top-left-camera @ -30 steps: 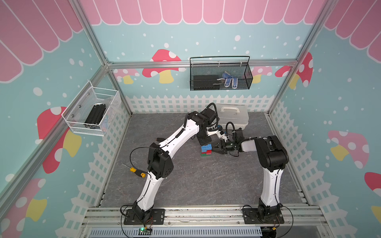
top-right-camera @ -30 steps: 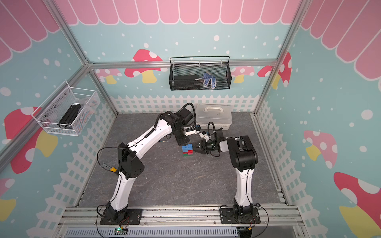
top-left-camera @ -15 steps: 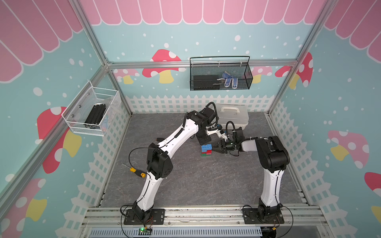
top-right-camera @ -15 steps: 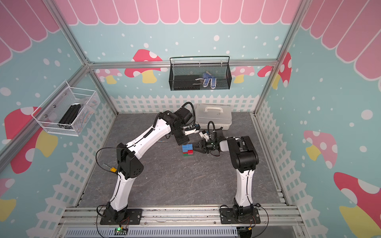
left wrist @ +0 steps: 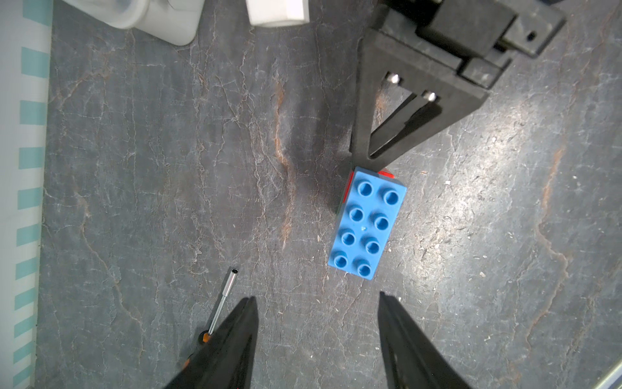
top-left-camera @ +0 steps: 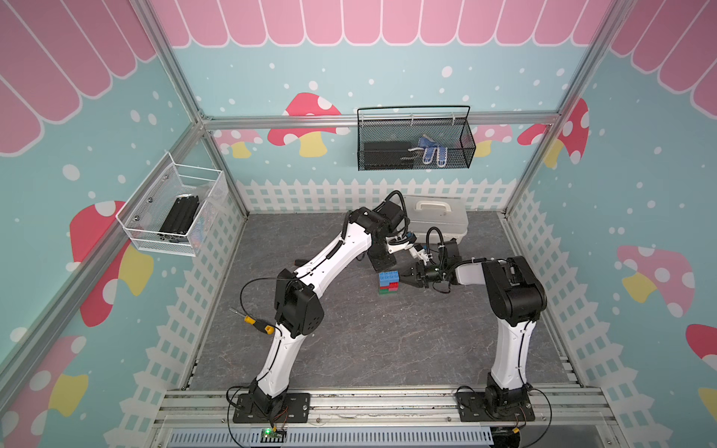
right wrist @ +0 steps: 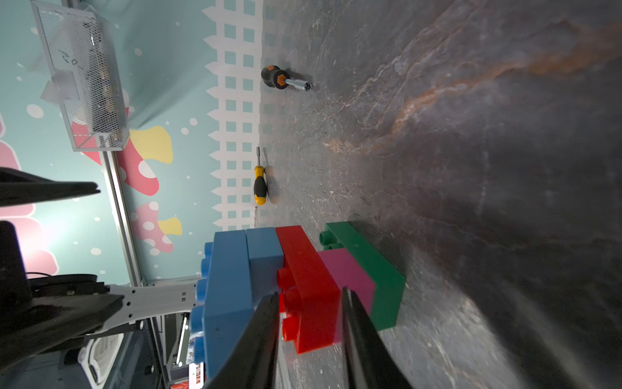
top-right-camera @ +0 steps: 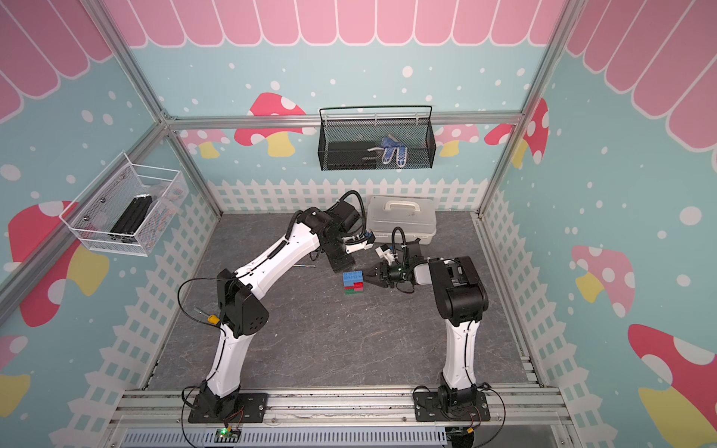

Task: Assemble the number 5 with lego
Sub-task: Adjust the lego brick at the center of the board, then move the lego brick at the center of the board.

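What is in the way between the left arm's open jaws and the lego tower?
Nothing visible: only bare floor lies between the left gripper and the lego tower. The screwdriver lies off to one side of the jaws.

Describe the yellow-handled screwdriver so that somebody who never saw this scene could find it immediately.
Look at the grey floor on the side of the white wire basket. There, just outside the left arm's black elbow, lies the screwdriver. Its handle is yellow and black, while the other driver, further back, has an orange and black handle.
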Action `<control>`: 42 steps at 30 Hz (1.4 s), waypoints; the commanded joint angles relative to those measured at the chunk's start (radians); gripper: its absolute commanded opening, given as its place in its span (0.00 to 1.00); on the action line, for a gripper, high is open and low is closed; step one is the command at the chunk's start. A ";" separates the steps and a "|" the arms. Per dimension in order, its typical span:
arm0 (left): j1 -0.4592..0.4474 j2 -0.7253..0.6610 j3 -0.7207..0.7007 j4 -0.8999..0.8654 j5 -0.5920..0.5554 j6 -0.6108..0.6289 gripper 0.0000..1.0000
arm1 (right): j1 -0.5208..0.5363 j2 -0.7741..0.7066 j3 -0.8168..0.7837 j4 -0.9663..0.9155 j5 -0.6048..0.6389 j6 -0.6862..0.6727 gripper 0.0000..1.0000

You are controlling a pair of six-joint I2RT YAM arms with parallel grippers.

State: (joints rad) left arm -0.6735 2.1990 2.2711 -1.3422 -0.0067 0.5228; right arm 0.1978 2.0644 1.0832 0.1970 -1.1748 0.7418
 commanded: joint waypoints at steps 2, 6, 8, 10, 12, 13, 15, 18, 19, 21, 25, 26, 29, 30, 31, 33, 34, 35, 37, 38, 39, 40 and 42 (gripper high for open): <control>0.004 -0.045 -0.007 -0.012 0.015 -0.004 0.60 | -0.012 -0.050 -0.013 -0.007 0.010 0.001 0.37; 0.008 -0.054 -0.012 -0.012 0.013 -0.007 0.60 | -0.047 -0.056 -0.030 -0.025 0.026 -0.017 0.39; 0.012 -0.059 -0.015 -0.012 0.013 -0.010 0.60 | -0.068 -0.069 -0.029 -0.113 0.053 -0.079 0.40; 0.017 -0.067 -0.022 -0.004 0.013 -0.015 0.60 | -0.082 -0.087 -0.010 -0.271 0.103 -0.215 0.43; 0.019 -0.087 -0.050 0.028 -0.001 -0.021 0.60 | -0.083 -0.107 0.007 -0.424 0.186 -0.384 0.46; 0.022 -0.101 -0.075 0.046 -0.001 -0.021 0.60 | -0.082 -0.121 0.001 -0.458 0.223 -0.440 0.48; 0.030 -0.132 -0.121 0.088 -0.007 -0.034 0.61 | -0.074 -0.157 -0.028 -0.501 0.329 -0.543 0.52; 0.052 -0.161 -0.169 0.132 0.006 -0.081 0.62 | -0.045 -0.219 -0.060 -0.497 0.415 -0.573 0.55; 0.056 -0.168 -0.178 0.139 0.016 -0.094 0.63 | -0.026 -0.235 -0.062 -0.503 0.453 -0.578 0.55; 0.061 -0.194 -0.223 0.173 0.021 -0.138 0.92 | 0.026 -0.284 -0.080 -0.506 0.554 -0.582 0.55; 0.067 -0.269 -0.373 0.275 0.032 -0.228 0.93 | 0.105 -0.381 -0.149 -0.468 0.697 -0.514 0.58; 0.070 -0.297 -0.415 0.305 0.037 -0.248 0.94 | 0.119 -0.409 -0.174 -0.460 0.735 -0.492 0.58; 0.073 -0.381 -0.535 0.394 -0.016 -0.336 0.99 | 0.125 -0.475 -0.227 -0.454 0.759 -0.428 0.59; 0.074 -0.414 -0.585 0.431 -0.030 -0.366 0.99 | 0.131 -0.499 -0.244 -0.444 0.769 -0.406 0.59; 0.074 -0.456 -0.635 0.473 -0.051 -0.403 0.99 | 0.140 -0.518 -0.260 -0.431 0.791 -0.382 0.58; 0.078 -0.545 -0.753 0.564 -0.078 -0.475 0.99 | 0.150 -0.545 -0.296 -0.402 0.836 -0.326 0.57; 0.078 -0.584 -0.801 0.602 -0.086 -0.498 0.99 | 0.151 -0.550 -0.308 -0.392 0.855 -0.304 0.56; 0.082 -0.629 -0.855 0.641 -0.091 -0.530 0.99 | 0.152 -0.553 -0.322 -0.375 0.881 -0.281 0.56; 0.094 -0.698 -0.951 0.710 -0.055 -0.584 0.99 | 0.151 -0.539 -0.334 -0.352 0.919 -0.237 0.55; 0.095 -0.733 -1.000 0.746 -0.043 -0.611 0.99 | 0.152 -0.519 -0.322 -0.350 0.917 -0.227 0.55; 0.096 -0.761 -1.046 0.780 -0.039 -0.637 0.99 | 0.152 -0.492 -0.307 -0.354 0.927 -0.211 0.55; 0.098 -0.781 -1.084 0.808 -0.044 -0.667 0.99 | 0.152 -0.472 -0.299 -0.340 0.928 -0.198 0.54; 0.098 -0.821 -1.166 0.882 -0.018 -0.723 0.99 | 0.152 -0.439 -0.295 -0.301 0.947 -0.171 0.54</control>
State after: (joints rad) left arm -0.5793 1.4055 1.1870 -0.6209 -0.0513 -0.0696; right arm 0.3470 1.5829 0.7700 -0.1623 -0.2874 0.4923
